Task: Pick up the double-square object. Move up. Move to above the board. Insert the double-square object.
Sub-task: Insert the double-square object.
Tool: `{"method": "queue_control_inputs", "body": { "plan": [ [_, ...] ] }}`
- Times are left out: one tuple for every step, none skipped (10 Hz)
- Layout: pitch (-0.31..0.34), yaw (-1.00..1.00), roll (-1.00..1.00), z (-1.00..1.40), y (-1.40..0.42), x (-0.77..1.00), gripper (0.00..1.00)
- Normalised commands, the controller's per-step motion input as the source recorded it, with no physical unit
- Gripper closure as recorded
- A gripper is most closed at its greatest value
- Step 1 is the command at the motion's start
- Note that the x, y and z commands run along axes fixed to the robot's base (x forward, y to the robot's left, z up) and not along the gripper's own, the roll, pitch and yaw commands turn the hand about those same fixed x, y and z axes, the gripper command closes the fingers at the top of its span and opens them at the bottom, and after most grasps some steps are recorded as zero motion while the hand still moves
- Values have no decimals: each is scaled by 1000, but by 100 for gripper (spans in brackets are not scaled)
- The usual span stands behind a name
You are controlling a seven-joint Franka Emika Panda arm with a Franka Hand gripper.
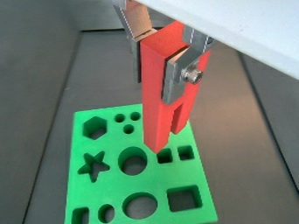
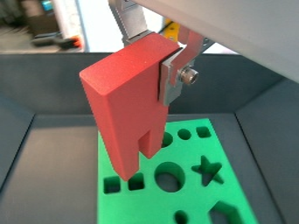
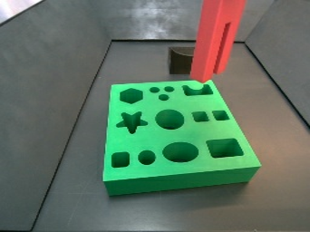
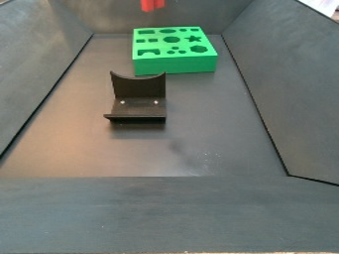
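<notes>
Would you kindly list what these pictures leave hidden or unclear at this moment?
- Gripper: shows only in both wrist views; cut off by the top edge in both side views.
- Double-square object: its upper end leaves a side view; only a red scrap shows in a side view.
- Board: the object hides some holes in both wrist views.
- Fixture: partly hidden behind the object.

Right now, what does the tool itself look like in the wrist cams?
In both wrist views the tool sits above the board: two flat silver metal finger plates, rectangular. One plate carries a small round screw near its tip. No cables or markings are visible. The side views do not show it.
</notes>
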Motion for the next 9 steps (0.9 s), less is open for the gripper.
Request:
{"method": "queue_control_inputs", "body": {
  "plan": [
    [0, -703, -36, -163, -69, 429, 100],
    [0, -840, 0, -266, -17, 277, 100],
    [-13, -1000, 0, -440, 0, 37, 100],
    [-3, -1000, 63, -566, 0, 23, 100],
    [-7, -1000, 69, -574, 0, 17, 100],
    [-36, -914, 30, -506, 0, 197, 100],
    [31, -323, 0, 0, 0, 414, 100],
    [11, 0, 0, 0, 0, 3, 100],
    [0, -329, 129, -511, 0, 243, 100]
  ]
}}
